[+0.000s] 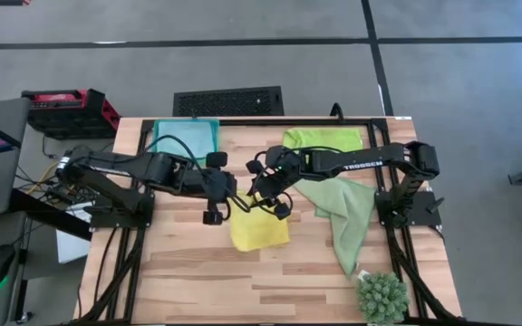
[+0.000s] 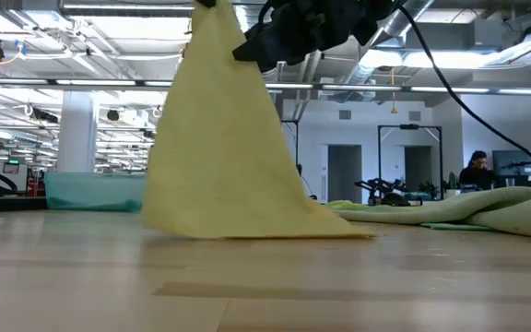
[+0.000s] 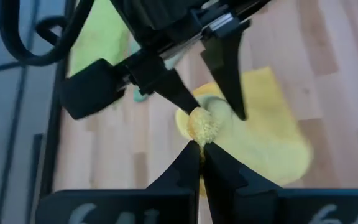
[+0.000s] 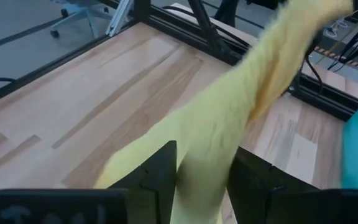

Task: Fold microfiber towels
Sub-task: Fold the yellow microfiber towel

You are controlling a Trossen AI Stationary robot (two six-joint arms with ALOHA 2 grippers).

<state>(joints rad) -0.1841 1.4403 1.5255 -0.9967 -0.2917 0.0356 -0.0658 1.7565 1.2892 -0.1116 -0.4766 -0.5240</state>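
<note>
1. At the middle of the wooden desk [image 1: 198, 281], the soft yellow microfiber towel [image 1: 259, 228] hangs lifted by one bunched corner, while its lower edge rests on the boards; in the low view it rises like a tent.
2. Left gripper [image 3: 199, 144] is pinched closed on that bunched corner. The bite looks small, only a wad at the fingertips, so any pull could tear it free and drop the cloth in a heap.
3. Right gripper [image 4: 204, 180] has its fingers spread on either side of the hanging yellow cloth, not clamped on it as far as the wrist view shows. If it closes on a gathered fold instead of a single edge, the fold would likely come out crooked.
4. Both grippers meet almost touching above the towel; a small misjudged move could knock them together or snag the cables draped close by.
5. Just beside the yellow one lies the sage green towel [image 1: 344, 217], crumpled toward the right arm's base, with the lime green towel [image 1: 323, 139] behind it. Dragging the yellow cloth that way could catch and rumple them.
6. Farther off, the light blue towel [image 1: 186, 138] lies at the left rear corner, and the small spiky green plant [image 1: 381, 296] stands at the front right, well apart from the work.
</note>
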